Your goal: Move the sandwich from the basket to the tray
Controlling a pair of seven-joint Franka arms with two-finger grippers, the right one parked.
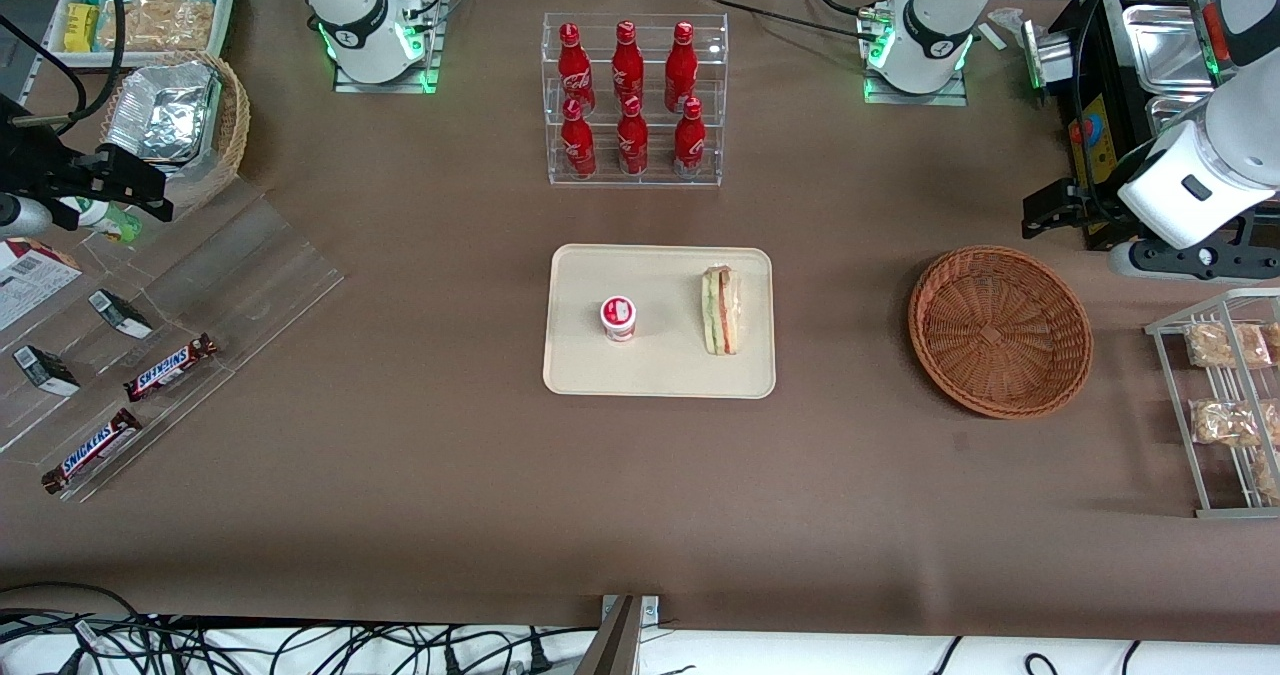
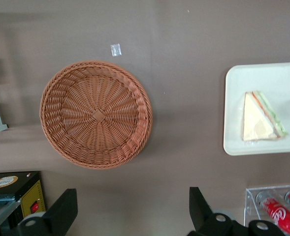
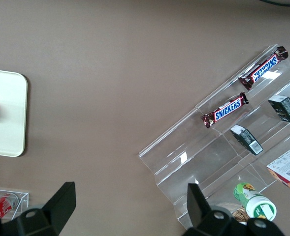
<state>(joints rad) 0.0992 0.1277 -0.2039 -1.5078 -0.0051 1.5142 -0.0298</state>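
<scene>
One sandwich [image 1: 720, 311] on tray [image 1: 590, 365]; end effector [image 2: 132, 211] agape.

Your left arm is raised at its own end of the bench, wrist pointing down. Its tool [image 2: 132, 211] hangs high, fingers [image 2: 61, 209] spread wide, gripping nothing.

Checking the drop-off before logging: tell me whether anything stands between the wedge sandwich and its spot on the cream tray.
Nothing does: the clear-wrapped triangular wedge sandwich already lies on the cream-beige rectangular tray, apart from a small red-lidded cup. The round reddish-brown wicker basket is empty. The left gripper hangs above the table beside the basket, jaws open.
</scene>
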